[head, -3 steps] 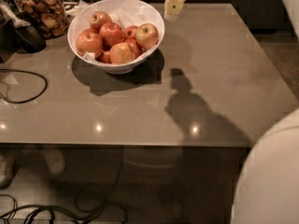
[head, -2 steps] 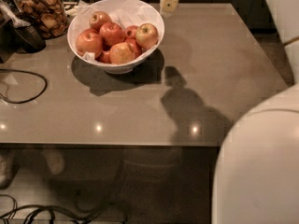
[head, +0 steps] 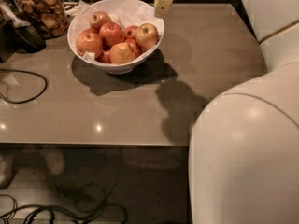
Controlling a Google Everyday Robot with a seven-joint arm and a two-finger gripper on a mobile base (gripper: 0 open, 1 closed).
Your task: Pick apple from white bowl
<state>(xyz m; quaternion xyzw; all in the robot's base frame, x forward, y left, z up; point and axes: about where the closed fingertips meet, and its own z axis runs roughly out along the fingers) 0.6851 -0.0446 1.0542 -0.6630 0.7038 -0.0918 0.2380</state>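
- Eyes on the white bowl (head: 79, 24), at the back, left of centre, on the grey-brown surface (head: 210, 64). One bowl, paper lining poking up at its back rim.
- The apple (head: 147, 35) is in that bowl, riding high on the right side, up against the rim.
- It sits roughly upright, with its dark stem dimple facing up and a touch toward the camera. It is round enough that no long axis stands out.
- Colour check: pale yellow with a red-orange blush, lighter than its neighbours.
- Apple count: five show well. That is the pale one, another yellowish-orange apple (head: 121, 53) at the front, and three deeper red apples (head: 112, 33) to the left and back. Slivers of two or three more red ones peek out between them.
- The gripper (head: 163, 3) hangs at the top edge, just above and behind the bowl's right rim and clear of the fruit. Only one cream-coloured piece is in frame, so spread or closed, I cannot tell.
- One glass jar (head: 42, 10) with brown contents stands left of the bowl.
- One black cable (head: 29, 96) loops over the surface's left end.
- The robot's white body (head: 247, 148) fills the right foreground.
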